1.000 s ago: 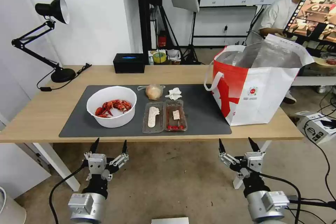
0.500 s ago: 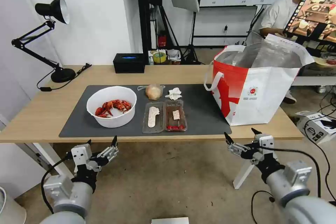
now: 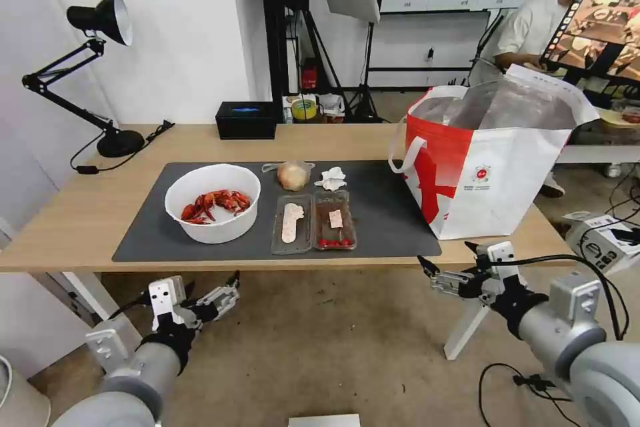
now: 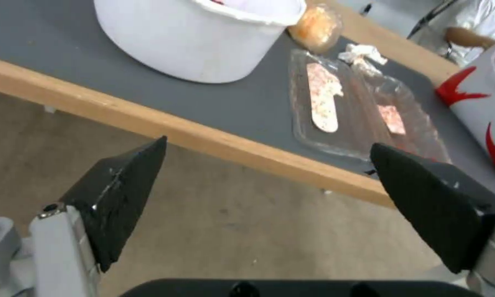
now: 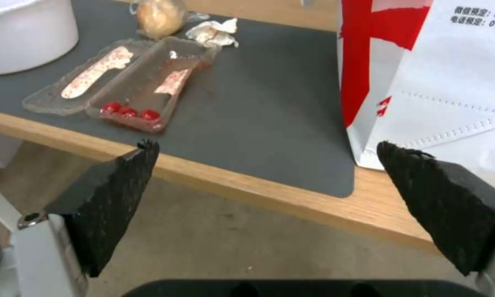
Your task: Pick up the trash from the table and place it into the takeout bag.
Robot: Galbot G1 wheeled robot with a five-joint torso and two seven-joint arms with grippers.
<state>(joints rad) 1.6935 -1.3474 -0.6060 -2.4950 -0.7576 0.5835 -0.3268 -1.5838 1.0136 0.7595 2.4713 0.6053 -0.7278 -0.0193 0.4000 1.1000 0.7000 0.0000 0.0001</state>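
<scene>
On the dark grey mat (image 3: 387,213) of the table (image 3: 80,213) stand the white bowl of crayfish shells (image 3: 212,203), the open clear tray with small tomatoes (image 3: 313,221), the bagged bun (image 3: 293,175) and the crumpled tissue (image 3: 331,178). The takeout bag (image 3: 493,160) stands open at the table's right end. My left gripper (image 3: 212,281) hangs open below the front edge, under the bowl (image 4: 203,41). My right gripper (image 3: 445,252) is open just below the edge, near the bag's (image 5: 434,74) front corner and right of the tray (image 5: 132,86). Both are empty.
A black desk lamp (image 3: 100,47) stands at the back left and a black box (image 3: 245,120) at the back middle. A white table leg (image 3: 467,327) runs down by my right arm. A cardboard box (image 3: 603,240) lies on the floor at the right.
Both arms have swung outward and their grippers have tilted inward. The right gripper has risen close to the table's front edge. Nothing on the table has moved.
</scene>
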